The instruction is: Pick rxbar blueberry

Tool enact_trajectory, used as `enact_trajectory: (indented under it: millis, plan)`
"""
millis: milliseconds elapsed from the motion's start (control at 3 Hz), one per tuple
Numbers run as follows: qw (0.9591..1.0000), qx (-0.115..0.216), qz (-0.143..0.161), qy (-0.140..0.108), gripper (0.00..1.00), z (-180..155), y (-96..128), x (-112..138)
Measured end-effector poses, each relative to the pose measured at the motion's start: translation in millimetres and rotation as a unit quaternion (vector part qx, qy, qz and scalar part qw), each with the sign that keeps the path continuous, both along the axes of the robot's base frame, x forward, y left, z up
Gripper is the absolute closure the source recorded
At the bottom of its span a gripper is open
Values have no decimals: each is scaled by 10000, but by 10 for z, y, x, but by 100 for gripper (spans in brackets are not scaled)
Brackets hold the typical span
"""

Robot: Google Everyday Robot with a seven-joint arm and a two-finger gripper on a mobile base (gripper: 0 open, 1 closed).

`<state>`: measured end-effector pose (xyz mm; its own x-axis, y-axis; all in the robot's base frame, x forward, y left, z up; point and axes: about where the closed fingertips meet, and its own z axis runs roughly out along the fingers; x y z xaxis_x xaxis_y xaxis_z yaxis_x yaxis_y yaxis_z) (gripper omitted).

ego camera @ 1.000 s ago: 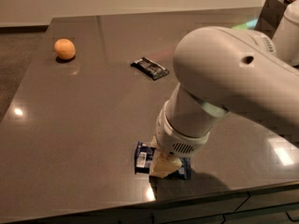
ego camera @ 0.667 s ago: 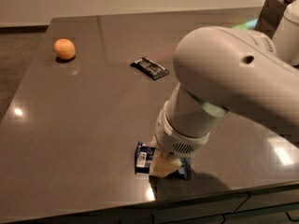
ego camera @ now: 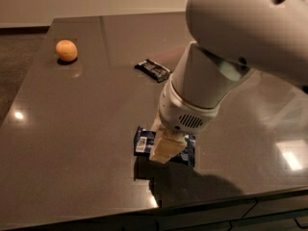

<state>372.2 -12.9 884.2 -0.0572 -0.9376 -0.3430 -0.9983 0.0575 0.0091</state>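
The rxbar blueberry [ego camera: 143,142], a flat blue-wrapped bar with white label patches, is near the table's front edge. My gripper [ego camera: 166,147] comes down from the big white arm [ego camera: 207,81] and is shut on the middle of the bar, hiding that part. The bar hangs slightly above the table, with its dark shadow [ego camera: 144,169] on the surface below it.
A smaller black-wrapped bar [ego camera: 153,70] lies at mid-table behind the arm. An orange [ego camera: 66,50] sits at the far left. The dark glossy table [ego camera: 72,129] ends at a front edge just below the gripper.
The arm has risen toward the camera and the blue bar has come up with it, off the table. The orange and the black bar have not moved.
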Motion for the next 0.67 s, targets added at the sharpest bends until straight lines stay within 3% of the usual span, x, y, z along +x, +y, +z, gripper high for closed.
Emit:
enact_trajectory:
  millis: [333, 667]
  plan:
    - [9995, 252, 203, -33, 100, 597, 82, 118]
    - [9995, 250, 192, -77, 100, 600, 92, 107]
